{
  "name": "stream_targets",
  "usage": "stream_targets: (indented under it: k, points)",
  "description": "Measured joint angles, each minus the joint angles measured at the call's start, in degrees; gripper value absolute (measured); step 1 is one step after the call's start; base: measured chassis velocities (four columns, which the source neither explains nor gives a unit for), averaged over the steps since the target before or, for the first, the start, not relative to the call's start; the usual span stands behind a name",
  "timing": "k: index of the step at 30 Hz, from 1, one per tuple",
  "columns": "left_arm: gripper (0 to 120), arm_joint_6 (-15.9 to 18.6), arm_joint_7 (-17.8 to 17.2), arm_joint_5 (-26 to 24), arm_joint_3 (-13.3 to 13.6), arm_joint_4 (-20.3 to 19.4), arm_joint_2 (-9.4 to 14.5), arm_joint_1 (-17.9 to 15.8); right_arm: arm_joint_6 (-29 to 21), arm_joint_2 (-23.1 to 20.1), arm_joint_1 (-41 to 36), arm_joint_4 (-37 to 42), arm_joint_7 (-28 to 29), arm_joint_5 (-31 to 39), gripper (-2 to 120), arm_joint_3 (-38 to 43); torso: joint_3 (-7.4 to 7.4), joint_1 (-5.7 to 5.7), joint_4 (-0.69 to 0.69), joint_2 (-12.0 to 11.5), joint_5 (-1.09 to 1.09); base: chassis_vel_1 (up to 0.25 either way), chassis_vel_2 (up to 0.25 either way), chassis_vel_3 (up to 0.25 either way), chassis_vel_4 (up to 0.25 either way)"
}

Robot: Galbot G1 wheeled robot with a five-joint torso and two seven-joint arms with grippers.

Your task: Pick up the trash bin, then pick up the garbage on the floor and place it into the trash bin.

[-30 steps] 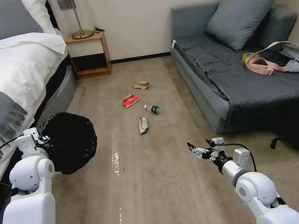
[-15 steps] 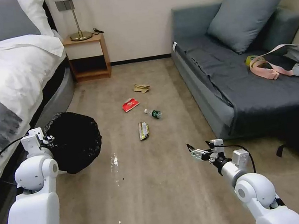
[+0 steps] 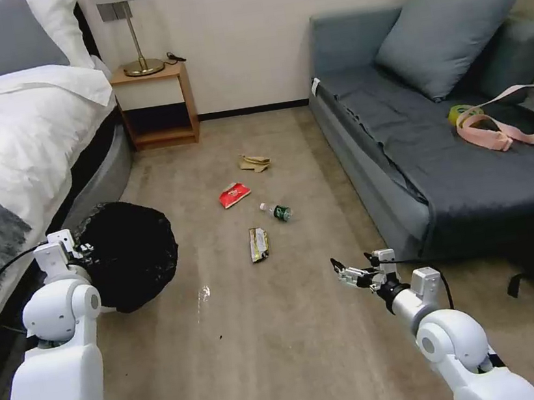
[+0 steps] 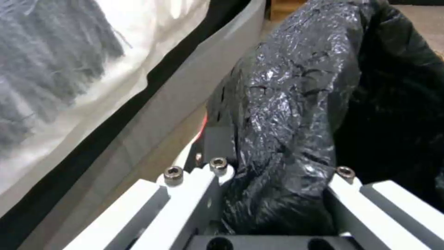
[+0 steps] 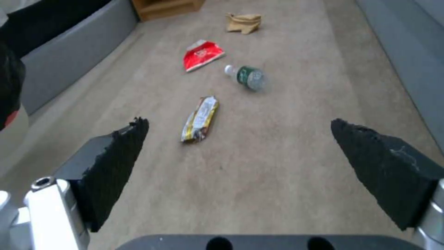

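The camera has advanced: the garbage lies slightly lower in the head view than a second ago, on the floor between bed and sofa. The left tool (image 3: 84, 253) stays clamped on the trash bin (image 3: 128, 252) by the bed; the right tool (image 3: 340, 270) hovers wide, short of the gold-brown wrapper (image 3: 258, 243), bottle (image 3: 278, 211), red packet (image 3: 234, 194) and paper bag (image 3: 254, 161).

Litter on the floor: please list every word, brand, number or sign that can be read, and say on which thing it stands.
No text can be read.
Flat red packet: white printing, too blurred to read.
Clear plastic bottle with green label: label printing too small to read.
Gold-brown snack wrapper: markings blurred, unreadable.
Crumpled tan paper bag: no print visible.
Black plastic liner of the trash bin: no print visible.
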Motion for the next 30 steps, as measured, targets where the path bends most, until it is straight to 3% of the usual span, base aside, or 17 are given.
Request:
stream_targets:
  k: [30]
  points:
    - [5,-0.9,0.4,0.2,-0.6,0.2,-0.1,0.6,0.0,0.8,-0.3,-0.2,-0.2,-0.8,100,-0.7,0.00,0.00,0.00,0.0,0.00,-0.106,0.111,0.108,-0.103]
